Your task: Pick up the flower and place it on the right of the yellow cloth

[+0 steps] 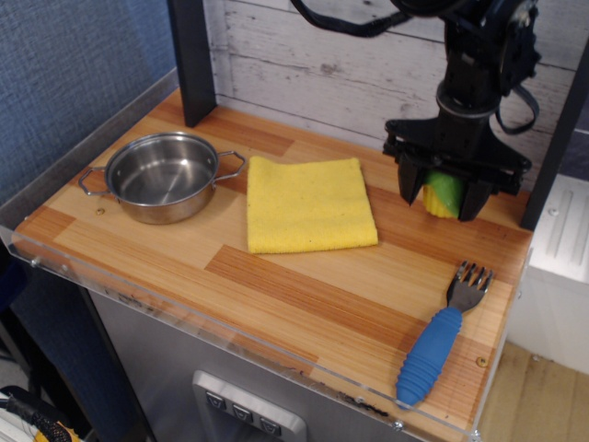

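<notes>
The yellow cloth (309, 204) lies flat in the middle of the wooden table, all of it showing. My black gripper (442, 200) is to its right, near the back right of the table, pointing down. It is shut on the flower (444, 193), whose green top and ribbed yellow base show between the two fingers (408, 184). The flower's base is at or just above the table; I cannot tell whether it touches.
A steel pot (162, 175) stands left of the cloth. A blue-handled fork (438, 339) lies at the front right. A dark post (191, 55) stands at the back left and another at the right edge (557, 129). A plank wall runs behind.
</notes>
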`<state>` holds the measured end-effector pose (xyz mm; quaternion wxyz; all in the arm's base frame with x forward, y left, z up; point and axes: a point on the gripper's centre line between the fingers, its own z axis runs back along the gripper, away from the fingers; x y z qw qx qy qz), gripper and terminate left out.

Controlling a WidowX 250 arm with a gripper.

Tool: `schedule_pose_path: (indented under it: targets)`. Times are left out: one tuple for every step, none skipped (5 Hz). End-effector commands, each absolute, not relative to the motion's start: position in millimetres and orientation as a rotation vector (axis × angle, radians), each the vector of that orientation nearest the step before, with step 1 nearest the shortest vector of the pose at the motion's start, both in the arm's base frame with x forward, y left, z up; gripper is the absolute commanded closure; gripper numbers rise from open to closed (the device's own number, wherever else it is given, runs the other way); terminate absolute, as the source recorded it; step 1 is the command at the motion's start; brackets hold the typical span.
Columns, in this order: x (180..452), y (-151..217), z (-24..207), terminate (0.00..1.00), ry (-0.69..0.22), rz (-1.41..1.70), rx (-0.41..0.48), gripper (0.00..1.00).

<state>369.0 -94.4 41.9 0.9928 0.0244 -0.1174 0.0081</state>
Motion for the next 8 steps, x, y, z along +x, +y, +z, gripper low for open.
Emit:
schedule_pose_path:
  targets:
    - [385.5,-88.9,44.6,0.0,-0.286,0.04,0.025,1.0]
    - [387.4,-91.6,40.2,0.0,-0.269,0.031,0.02,0.0]
    - [384.7,-91.4,37.9,0.0,-0.258,0.023,0.023,0.0]
    - [382.5,-91.8,35.8,0.0,-0.252,0.008,0.022,0.0]
    - [379.1,-91.7,44.5,0.0,-0.259,0.009,0.012,0.0]
    - [373.4,-94.7,64.6,0.0,-0.283,-0.003,-0.006,0.0]
    - [356.1,-94.4,93.4,0.0,-0.304,-0.01,-0.022,0.0]
    - [334.5,-91.7,121.7,0.0,-0.333,-0.019,-0.037,0.0]
